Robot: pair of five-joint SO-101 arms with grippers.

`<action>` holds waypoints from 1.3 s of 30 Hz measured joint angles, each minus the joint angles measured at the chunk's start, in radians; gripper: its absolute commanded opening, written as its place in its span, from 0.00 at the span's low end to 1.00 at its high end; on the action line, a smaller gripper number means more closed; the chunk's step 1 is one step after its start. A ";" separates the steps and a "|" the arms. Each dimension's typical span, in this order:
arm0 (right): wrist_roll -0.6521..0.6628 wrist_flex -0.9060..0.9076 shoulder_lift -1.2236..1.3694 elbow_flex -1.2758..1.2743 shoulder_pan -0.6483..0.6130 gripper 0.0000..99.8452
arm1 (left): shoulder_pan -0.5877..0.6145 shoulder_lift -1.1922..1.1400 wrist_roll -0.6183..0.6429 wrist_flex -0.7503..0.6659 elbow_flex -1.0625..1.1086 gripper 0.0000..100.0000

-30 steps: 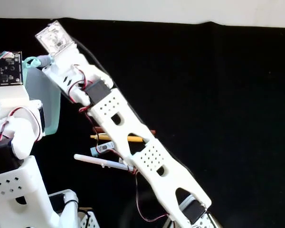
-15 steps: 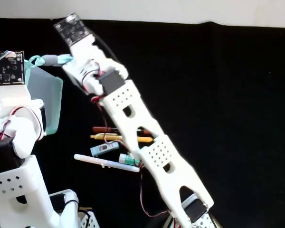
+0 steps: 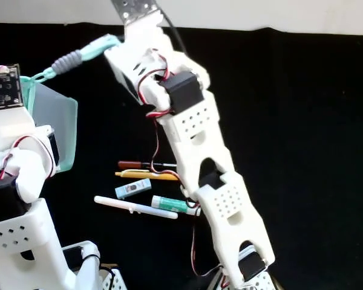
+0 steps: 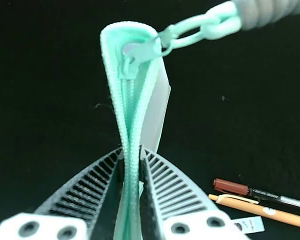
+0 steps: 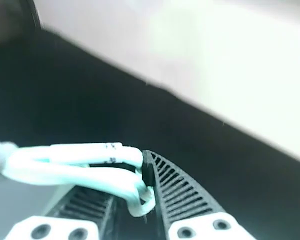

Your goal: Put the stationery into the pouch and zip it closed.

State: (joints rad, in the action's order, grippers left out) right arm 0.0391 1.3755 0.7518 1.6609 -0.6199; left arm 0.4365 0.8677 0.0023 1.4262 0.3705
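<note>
The pouch [image 4: 131, 100] is clamped in the left gripper [image 4: 132, 154], its zipper cord [image 5: 65, 161] pinched in the right gripper [image 5: 138, 169].

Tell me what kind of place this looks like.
Probably a robotics test bench, not a home desk. Two white arms with exposed wiring stand at a table draped in black cloth; the left gripper clamps a teal pouch, the right gripper its pull cord, with pens laid out nearby.
</note>
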 measured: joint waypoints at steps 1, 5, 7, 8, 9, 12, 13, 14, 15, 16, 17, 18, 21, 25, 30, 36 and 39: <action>0.000 -0.029 -0.011 0.000 0.000 0.01 | 0.000 0.000 0.014 0.000 0.000 0.01; 0.000 -0.178 -0.025 0.000 -0.015 0.01 | 0.000 0.000 0.055 0.000 0.000 0.01; 0.000 -0.255 -0.025 0.000 -0.040 0.01 | 0.000 0.000 0.077 0.000 0.000 0.01; 0.000 -0.290 -0.025 0.000 -0.055 0.01 | 0.000 0.000 0.087 0.002 0.000 0.01; 0.000 -0.322 -0.025 0.000 -0.072 0.01 | 0.000 0.000 0.098 0.002 0.000 0.01; 0.000 -0.417 -0.026 -0.017 -0.129 0.01 | 0.002 0.000 0.132 0.003 0.000 0.01; 0.000 -0.446 -0.028 -0.035 -0.144 0.01 | 0.002 0.000 0.143 0.003 0.000 0.01; -0.002 -0.471 -0.029 -0.058 -0.161 0.01 | 0.003 0.000 0.152 0.003 0.000 0.01; -0.002 -0.488 -0.031 -0.078 -0.173 0.01 | 0.005 0.000 0.158 0.003 0.000 0.01; -0.002 -0.500 -0.031 -0.097 -0.186 0.01 | 0.005 0.000 0.158 0.002 0.003 0.01; -0.003 -0.506 -0.031 -0.114 -0.196 0.01 | 0.006 0.000 0.158 0.000 0.014 0.01; -0.003 -0.512 -0.031 -0.126 -0.206 0.01 | 0.006 0.002 0.158 -0.002 0.025 0.02; -0.003 -0.517 -0.031 -0.150 -0.222 0.01 | 0.006 0.003 0.158 -0.018 0.064 0.12; -0.003 -0.520 -0.031 -0.180 -0.224 0.01 | 0.025 0.005 0.166 -0.043 0.132 0.25; -0.003 -0.520 -0.031 -0.186 -0.224 0.01 | 0.044 -0.002 0.166 -0.044 0.146 0.29; -0.003 -0.520 -0.031 -0.186 -0.224 0.01 | 0.048 -0.012 0.166 -0.044 0.101 0.29; -0.003 -0.522 -0.031 -0.186 -0.221 0.01 | 0.051 -0.012 0.166 -0.044 0.041 0.29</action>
State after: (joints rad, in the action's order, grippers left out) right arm 0.0361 0.8539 0.7211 1.4753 -0.8408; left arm 0.4872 0.8554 0.1680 1.3817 0.4120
